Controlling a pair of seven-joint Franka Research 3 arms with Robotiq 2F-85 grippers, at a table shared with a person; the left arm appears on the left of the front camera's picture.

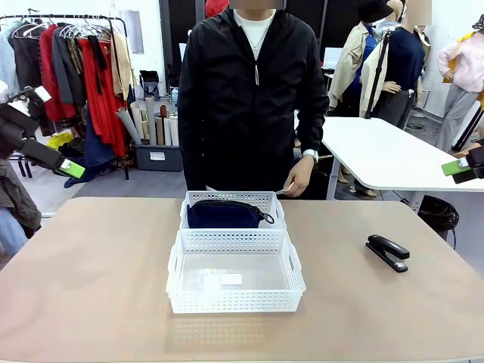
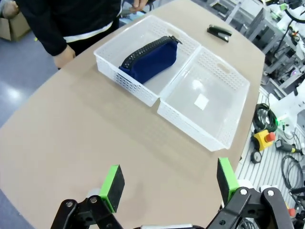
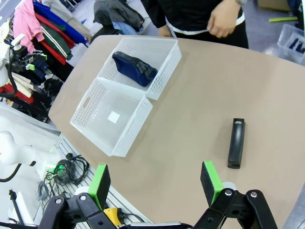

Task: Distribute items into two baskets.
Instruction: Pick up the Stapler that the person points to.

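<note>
Two white lattice baskets stand end to end mid-table. The far basket [image 1: 272, 201] [image 2: 109, 62] [image 3: 167, 62] holds the dark navy zippered pouch [image 1: 224, 215] [image 2: 150, 59] [image 3: 135, 68]. The near basket [image 1: 227, 299] [image 2: 228, 81] [image 3: 95, 119] has only a small white label on its bottom. The black stapler [image 1: 387, 252] [image 2: 219, 33] [image 3: 236, 142] lies on the table to the right of the baskets. My left gripper [image 1: 66, 166] [image 2: 169, 183] hangs open high off the table's left. My right gripper [image 1: 460, 168] [image 3: 155, 183] is open, high at the right, above the table short of the stapler.
A person in a black jacket [image 1: 253, 98] stands at the far edge, one hand [image 1: 299, 178] just behind the far basket. The tan table [image 1: 91, 280] has free room on both sides of the baskets. A white table [image 1: 378, 151] stands behind at right.
</note>
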